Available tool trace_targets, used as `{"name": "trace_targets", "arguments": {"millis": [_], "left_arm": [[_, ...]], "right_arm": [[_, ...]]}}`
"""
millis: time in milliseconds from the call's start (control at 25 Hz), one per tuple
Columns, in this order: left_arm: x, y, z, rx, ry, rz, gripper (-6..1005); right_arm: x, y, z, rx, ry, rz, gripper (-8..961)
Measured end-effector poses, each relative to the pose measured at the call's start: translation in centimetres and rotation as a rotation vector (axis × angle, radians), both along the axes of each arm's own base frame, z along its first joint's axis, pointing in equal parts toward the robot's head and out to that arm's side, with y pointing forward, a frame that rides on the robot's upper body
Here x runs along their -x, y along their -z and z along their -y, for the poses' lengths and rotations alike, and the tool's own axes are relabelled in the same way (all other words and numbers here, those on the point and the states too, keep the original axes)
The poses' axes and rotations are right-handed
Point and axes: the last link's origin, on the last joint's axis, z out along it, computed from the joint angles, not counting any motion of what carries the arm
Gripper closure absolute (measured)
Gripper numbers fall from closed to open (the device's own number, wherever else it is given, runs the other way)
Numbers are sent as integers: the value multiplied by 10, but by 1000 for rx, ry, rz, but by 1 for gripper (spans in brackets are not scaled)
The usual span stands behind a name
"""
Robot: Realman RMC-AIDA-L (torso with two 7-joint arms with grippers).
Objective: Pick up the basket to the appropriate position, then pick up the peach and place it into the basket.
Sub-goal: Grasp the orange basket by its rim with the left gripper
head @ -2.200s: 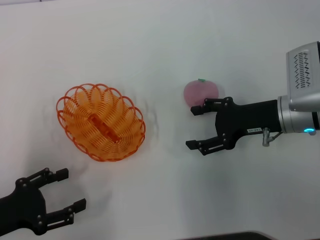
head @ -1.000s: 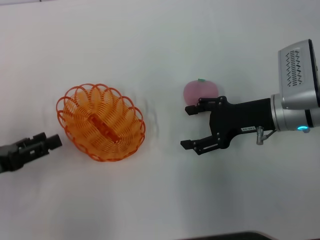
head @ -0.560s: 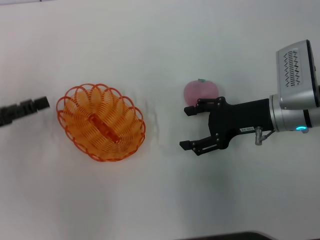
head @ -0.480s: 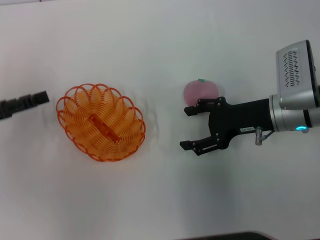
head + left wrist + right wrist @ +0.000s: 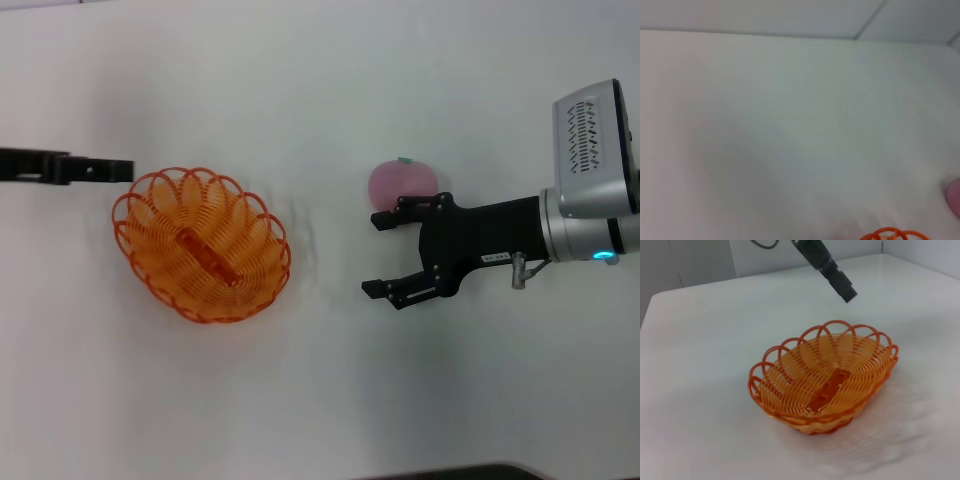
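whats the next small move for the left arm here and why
Probably lower the left gripper onto the near scalloped rim of the basket and grip it: it sits just beside that rim, the basket is ungrasped, and the peach waits by the open right gripper.

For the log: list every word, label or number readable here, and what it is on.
Right gripper: a small white label on its black body, too small to read.
Basket, peach, left gripper, table: no text.

The black two-fingered right gripper [image 5: 385,256] reaches in slanting down with fingers spread; the black left gripper [image 5: 112,169] extends edge-on.
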Motion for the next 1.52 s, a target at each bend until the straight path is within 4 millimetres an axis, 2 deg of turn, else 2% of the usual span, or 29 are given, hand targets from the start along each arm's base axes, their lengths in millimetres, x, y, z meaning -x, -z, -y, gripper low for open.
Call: {"name": "trace_targets", "arguments": {"millis": [240, 480, 920, 1200, 1520], "left_arm": [[-28, 16, -16, 87, 82, -138, 159], [-44, 28, -24, 150, 144, -287, 159], [-69, 49, -31, 214, 240, -418, 159], [-68, 64, -32, 218, 248, -500, 183], [-66, 67, -31, 230, 245, -505, 204]], "right_arm": [[0, 0, 0, -1, 0, 0, 15], [0, 0, -1, -3, -2, 1, 15], [1, 0, -2, -5, -5, 5, 15], [1, 2, -3, -4, -8, 15, 15], [2, 5, -3, -1, -15, 25, 14]]}}
